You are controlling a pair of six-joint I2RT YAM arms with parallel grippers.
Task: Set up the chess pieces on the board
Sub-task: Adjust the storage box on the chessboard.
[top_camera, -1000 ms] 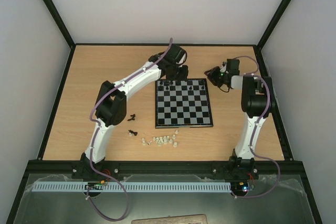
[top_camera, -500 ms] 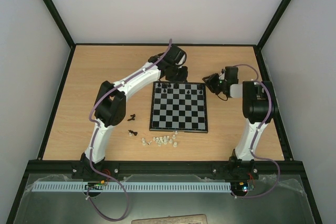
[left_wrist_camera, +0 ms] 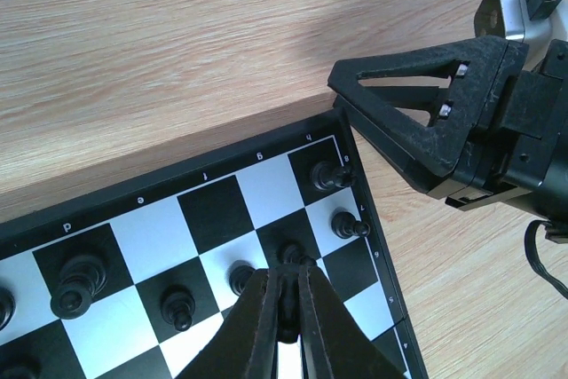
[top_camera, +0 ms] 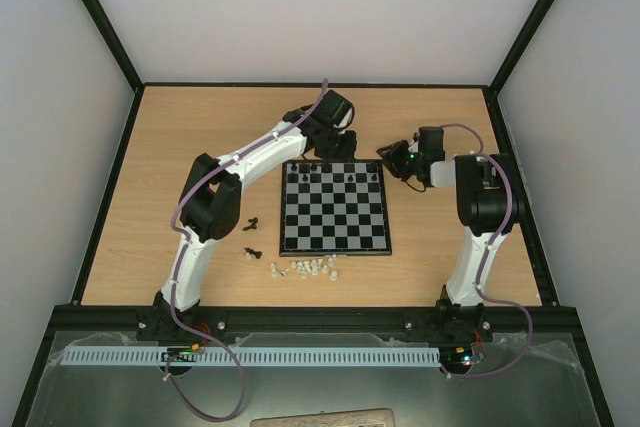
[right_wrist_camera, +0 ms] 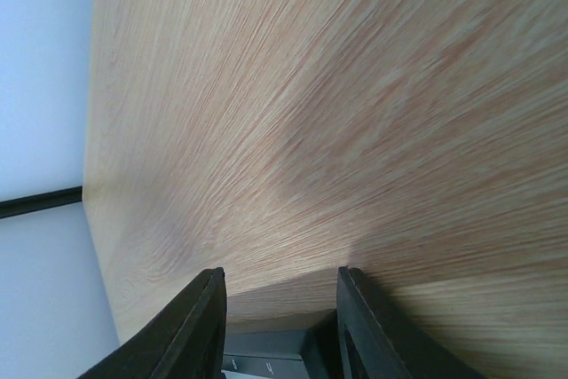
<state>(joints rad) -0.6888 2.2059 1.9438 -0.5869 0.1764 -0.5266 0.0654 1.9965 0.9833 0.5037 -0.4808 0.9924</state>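
Wood table [top_camera: 170, 197], pale grain. The board [top_camera: 333, 230] lies mid-table between both arms. Right gripper [right_wrist_camera: 280, 281]: fingers spread wide, nothing held, at the board's far right corner. Left gripper [left_wrist_camera: 286, 286]: pinched tight on a black chessman [left_wrist_camera: 295, 256], second row from the far edge. Other chess pieces [left_wrist_camera: 330, 175] stand along the far rows; a few [top_camera: 251, 223] lie left of the board.
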